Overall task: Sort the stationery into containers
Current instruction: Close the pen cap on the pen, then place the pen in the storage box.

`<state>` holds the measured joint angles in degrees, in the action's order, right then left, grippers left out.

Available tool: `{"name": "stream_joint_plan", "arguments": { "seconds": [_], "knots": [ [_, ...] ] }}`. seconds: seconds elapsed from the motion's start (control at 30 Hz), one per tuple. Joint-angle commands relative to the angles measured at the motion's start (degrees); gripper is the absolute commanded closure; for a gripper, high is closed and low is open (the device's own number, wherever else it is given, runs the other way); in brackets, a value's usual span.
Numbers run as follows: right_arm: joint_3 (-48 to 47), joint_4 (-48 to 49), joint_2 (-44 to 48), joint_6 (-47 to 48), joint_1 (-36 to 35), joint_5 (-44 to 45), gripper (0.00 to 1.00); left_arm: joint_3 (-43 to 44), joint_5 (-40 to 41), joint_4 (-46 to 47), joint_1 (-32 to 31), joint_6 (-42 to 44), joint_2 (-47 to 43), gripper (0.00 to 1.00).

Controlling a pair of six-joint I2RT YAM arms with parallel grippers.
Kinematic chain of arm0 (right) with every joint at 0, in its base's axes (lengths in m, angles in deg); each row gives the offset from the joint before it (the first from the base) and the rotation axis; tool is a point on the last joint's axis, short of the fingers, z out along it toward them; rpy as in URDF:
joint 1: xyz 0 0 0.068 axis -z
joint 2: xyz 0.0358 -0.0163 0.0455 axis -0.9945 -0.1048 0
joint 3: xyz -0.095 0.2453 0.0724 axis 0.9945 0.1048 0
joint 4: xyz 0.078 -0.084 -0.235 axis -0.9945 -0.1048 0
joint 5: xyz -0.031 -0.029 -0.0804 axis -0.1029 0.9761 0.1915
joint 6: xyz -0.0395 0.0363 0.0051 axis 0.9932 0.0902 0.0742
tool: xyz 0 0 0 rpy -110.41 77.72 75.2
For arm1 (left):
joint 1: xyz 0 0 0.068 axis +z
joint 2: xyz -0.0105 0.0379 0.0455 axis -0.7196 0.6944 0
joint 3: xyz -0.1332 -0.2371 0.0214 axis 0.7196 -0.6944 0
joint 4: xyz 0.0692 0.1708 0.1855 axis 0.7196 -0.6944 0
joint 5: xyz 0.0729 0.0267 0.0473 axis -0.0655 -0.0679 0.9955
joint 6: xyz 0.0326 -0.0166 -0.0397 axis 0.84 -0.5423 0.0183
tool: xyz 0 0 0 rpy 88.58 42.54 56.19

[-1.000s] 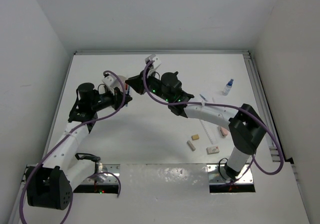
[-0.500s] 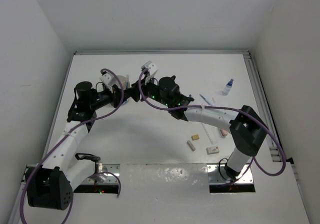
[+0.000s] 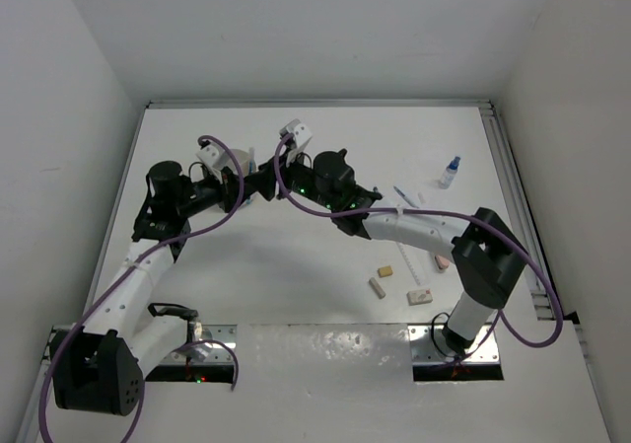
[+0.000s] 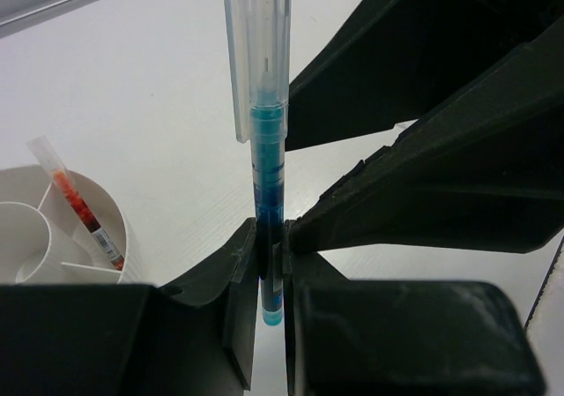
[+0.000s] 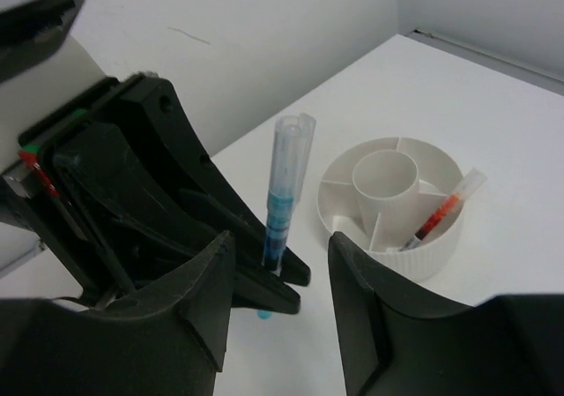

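Top external view is showing the two arms closing in on each other. A second ago the left pincer and right pincer were standing apart; now they are meeting tip to tip above the counter, and they are barely shifting over the last half second. The left pincer is clenching a blue pen near its lower end, holding it upright off the counter. Just beside it, the tub is already holding a red pen in one outer compartment. The right pincer's jaws are standing spread, facing the blue pen and not closed on it. I judge a handover is going on, though I cannot tell which way it is going. Either way, the blue pen is hanging close to the tub and looking like the next item in. Farther right, erasers, a second blue pen and a bottle are lying loose — most of the sorting is still waiting.
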<state>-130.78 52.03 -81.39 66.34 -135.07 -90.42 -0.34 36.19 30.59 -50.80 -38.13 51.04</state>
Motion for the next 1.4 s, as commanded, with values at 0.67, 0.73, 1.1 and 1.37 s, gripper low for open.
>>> {"name": "stream_joint_plan", "arguments": {
  "seconds": [0.67, 0.73, 1.1, 1.37],
  "knots": [
    [-5.3, 9.9, -5.2, -6.5, 1.2, -2.2, 1.0, 0.1, 3.5, 3.0, 0.3, -1.6, -1.6, 0.77],
    [-6.2, 11.6, -6.6, -6.9, 2.0, -2.0, 1.0, 0.4, 5.9, 0.6, 0.2, -1.2, -1.2, 0.44],
    [-17.7, 12.8, -18.9, -7.6, 4.5, 2.5, 1.0, -2.0, 28.9, -10.1, 0.3, -3.4, -7.9, 0.0],
    [-23.8, 12.5, -28.2, -4.7, 4.6, 7.7, 1.0, -3.4, 42.4, -13.5, 0.4, -11.0, -12.7, 0.0]
  ]
}}
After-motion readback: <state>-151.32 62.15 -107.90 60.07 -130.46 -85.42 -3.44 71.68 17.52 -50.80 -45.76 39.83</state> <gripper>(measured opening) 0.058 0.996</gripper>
